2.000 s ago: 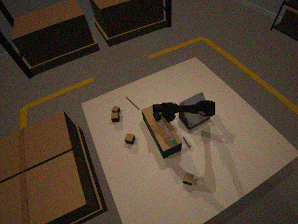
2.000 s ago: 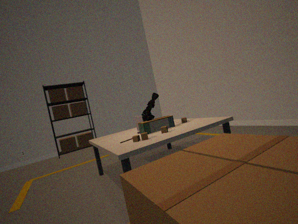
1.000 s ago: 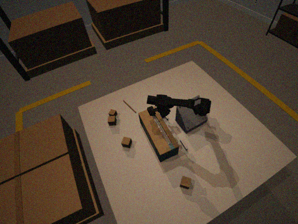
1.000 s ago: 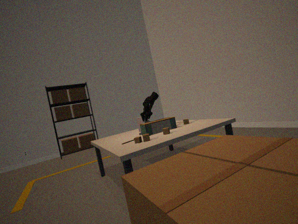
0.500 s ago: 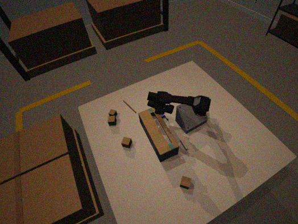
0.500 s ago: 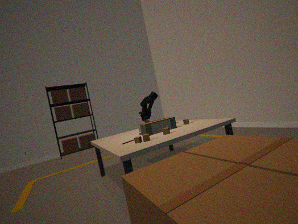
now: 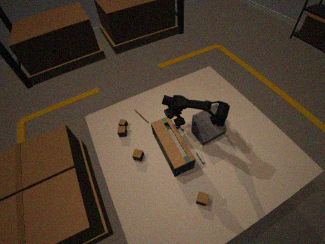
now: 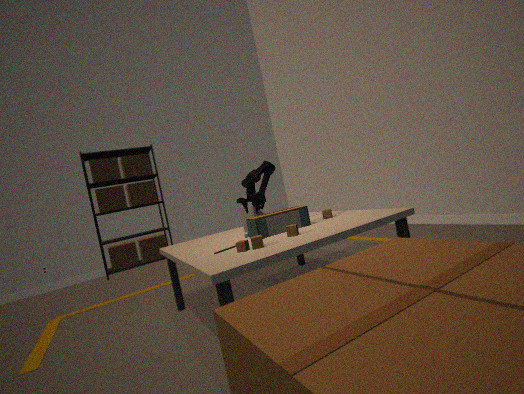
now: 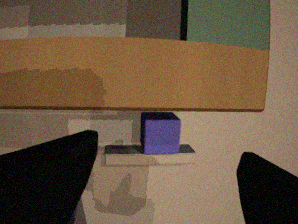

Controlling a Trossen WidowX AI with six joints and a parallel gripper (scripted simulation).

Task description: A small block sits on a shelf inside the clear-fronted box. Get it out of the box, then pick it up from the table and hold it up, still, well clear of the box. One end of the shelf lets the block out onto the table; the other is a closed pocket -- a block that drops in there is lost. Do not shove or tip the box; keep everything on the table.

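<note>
One block [image 9: 160, 132] lies on the table [image 7: 248, 173] just beside the box [image 7: 169, 142]; gripper [image 9: 162, 183], fingers spread and empty, straddles it, placed for a grasp.

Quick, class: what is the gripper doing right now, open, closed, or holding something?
Gripper: open, holding nothing; its fingers stand either side of the blue block, not touching it.

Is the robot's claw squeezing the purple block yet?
No, the purple block sits apart from both black fingers, beside the box.
</note>
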